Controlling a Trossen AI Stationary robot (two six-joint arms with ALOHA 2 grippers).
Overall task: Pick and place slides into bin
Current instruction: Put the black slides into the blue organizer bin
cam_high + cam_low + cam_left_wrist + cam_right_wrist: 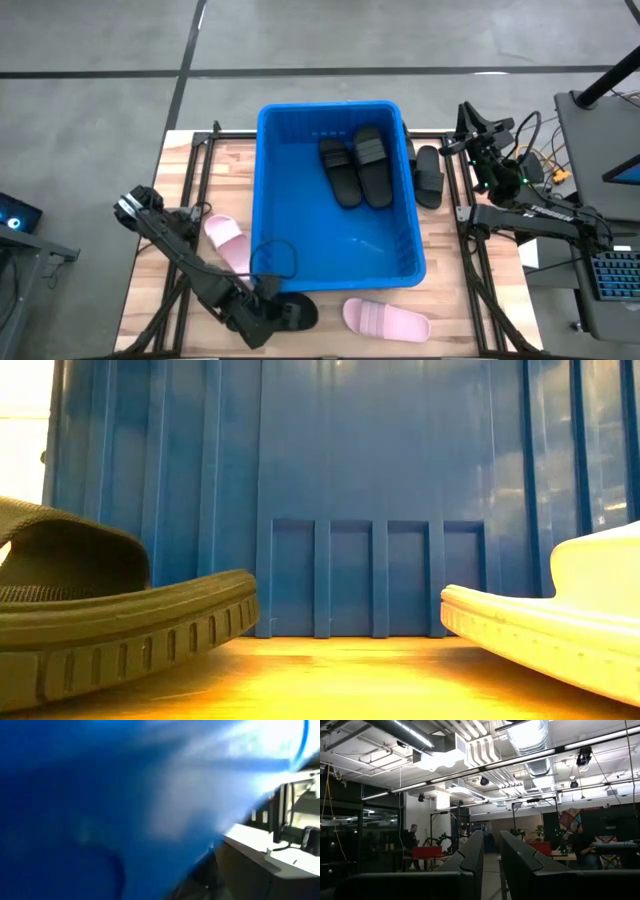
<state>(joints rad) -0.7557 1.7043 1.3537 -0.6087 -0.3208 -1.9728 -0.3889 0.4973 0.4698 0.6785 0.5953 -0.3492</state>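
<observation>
Blue tub: the bin (pixel 335 260) sits mid-table on the wooden tabletop (pixel 455 300); in my low view its ribbed wall (pixel 380 510) fills the background.
Inside bin: I count two black slides (pixel 355 168) lying side by side near the far right corner.
Outside, right: two black slides lie on the table just beside the bin's right wall.
Outside, left: one pink slide (pixel 228 243) lies against the bin's left wall, partly under the left arm.
Outside, near edge: a second pink slide (pixel 386 319) lies in front of the bin, apart from it; a black slide (pixel 292 312) lies at the bin's near left corner.
Left gripper (pixel 268 312): up above the table's near edge, over that black slide. I see the jaws standing apart, and I cannot tell whether they touch the slide. Its wrist camera shows mostly blurred blue plastic.
Right gripper (pixel 490 865): parked off the table's right edge, pointing up into the room; fingers nearly together with a narrow gap, nothing between them.
Room: people stand at benches far behind.
</observation>
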